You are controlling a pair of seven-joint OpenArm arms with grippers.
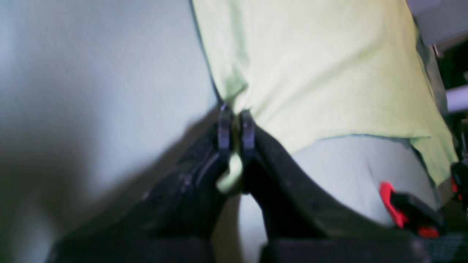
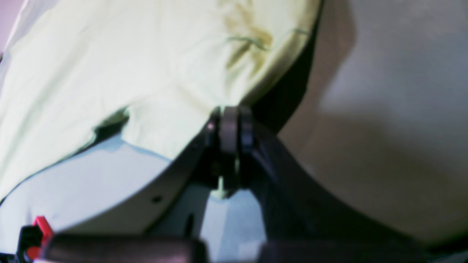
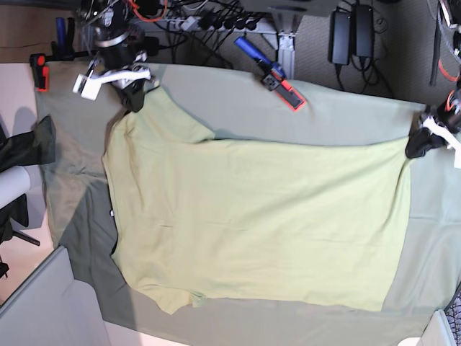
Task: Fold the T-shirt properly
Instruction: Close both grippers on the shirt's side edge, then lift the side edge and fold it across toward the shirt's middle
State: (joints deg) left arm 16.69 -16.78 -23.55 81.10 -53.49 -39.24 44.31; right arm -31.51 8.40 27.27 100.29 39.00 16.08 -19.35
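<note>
We note the T-shirt [image 3: 259, 216], pale yellow-green, spread nearly flat on the grey-green table cloth [image 3: 346, 119], neck end toward the right pincer [image 3: 137, 97] and hem end toward the left pincer [image 3: 418, 144]; a small white tag [image 3: 113, 213] shows at the neck edge. The right pincer is clenched on the shirt's shoulder at the far edge of the table; in its wrist view we see the jaws pressed together with a sliver of pale cloth between them and the shirt [image 2: 146, 73] rising beyond the fingertips [image 2: 234, 128]. The left pincer is clenched on the hem corner; in its wrist view a pinch of yellow-green fabric hangs below the closed fingertips [image 1: 236, 126], and the shirt [image 1: 321, 80] stretches up and away to that pincer's right. Between the two pincers the far edge of the shirt runs taut, lifted slightly at both gripped points. A red and black clamp [image 3: 282, 83] sits on the table cloth's far edge between the pincers, apart from the shirt. Another red clamp [image 3: 39, 71] sits just beyond the right pincer, at the cloth's corner.
</note>
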